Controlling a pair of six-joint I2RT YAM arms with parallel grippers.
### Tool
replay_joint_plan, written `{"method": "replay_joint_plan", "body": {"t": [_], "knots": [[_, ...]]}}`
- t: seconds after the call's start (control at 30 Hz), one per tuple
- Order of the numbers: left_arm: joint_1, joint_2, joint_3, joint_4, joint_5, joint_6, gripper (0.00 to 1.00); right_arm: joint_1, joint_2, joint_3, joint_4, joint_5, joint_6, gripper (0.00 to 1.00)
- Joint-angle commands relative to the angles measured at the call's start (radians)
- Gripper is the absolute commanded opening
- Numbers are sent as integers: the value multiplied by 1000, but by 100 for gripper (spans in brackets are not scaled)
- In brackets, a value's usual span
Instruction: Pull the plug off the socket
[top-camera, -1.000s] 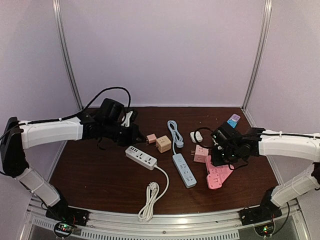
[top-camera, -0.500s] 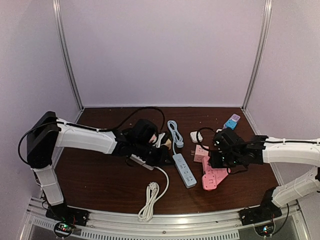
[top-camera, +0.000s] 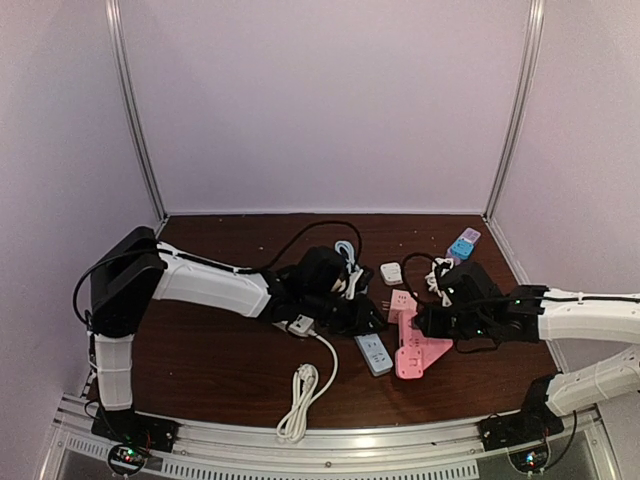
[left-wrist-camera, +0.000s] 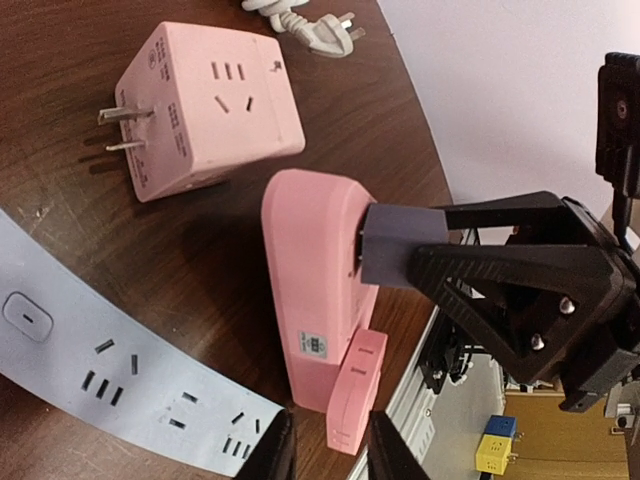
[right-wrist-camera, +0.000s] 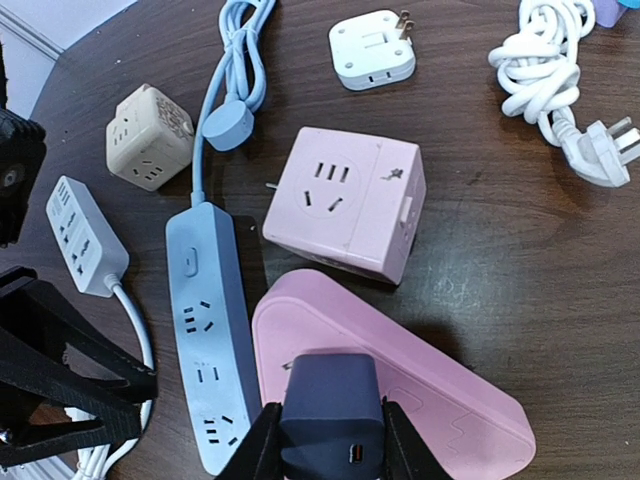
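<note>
the right gripper is clamped on the dark charger plug, one finger on each side of its body. the plug is not yet out: it sits seated in the face of the pink power strip, which in the left wrist view stands tipped up on its long edge rather than flat. the left gripper has its fingers partly open, still short of a small pink block at the strip's near end; whether that block is part of the strip or a separate adapter i cannot tell from this angle. the change over the last second is mostly on the left: that arm was well away from the pink strip, by the white power strip, and has swept over the blue power strip toward it, while the pink strip has slid and turned a little under the right hold. i read this as the brace being set: once the left closes and pins the strip, the right can draw the plug out. the pink cube adapter lies just beyond the strip.
</note>
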Motion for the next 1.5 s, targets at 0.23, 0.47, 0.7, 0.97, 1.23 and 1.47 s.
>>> {"method": "replay_joint_plan", "body": {"t": [0.23, 0.47, 0.7, 0.97, 1.23, 1.47], "knots": [[-10, 81, 77, 67, -7, 38, 37, 27, -3, -20, 156, -65, 4, 0], [-9, 109, 108, 58, -25, 89, 41, 35, -21, -46, 187, -80, -4, 0], [-8, 126, 133, 50, -53, 143, 42, 42, -32, -58, 204, -84, -8, 0], [-5, 151, 144, 76, -57, 197, 44, 45, -65, -87, 215, -81, -13, 0], [1, 166, 169, 121, -18, 221, 46, 50, -64, -97, 227, -81, -18, 0], [1, 184, 168, 143, -4, 199, 30, 53, -49, -87, 226, -72, -23, 0]]}}
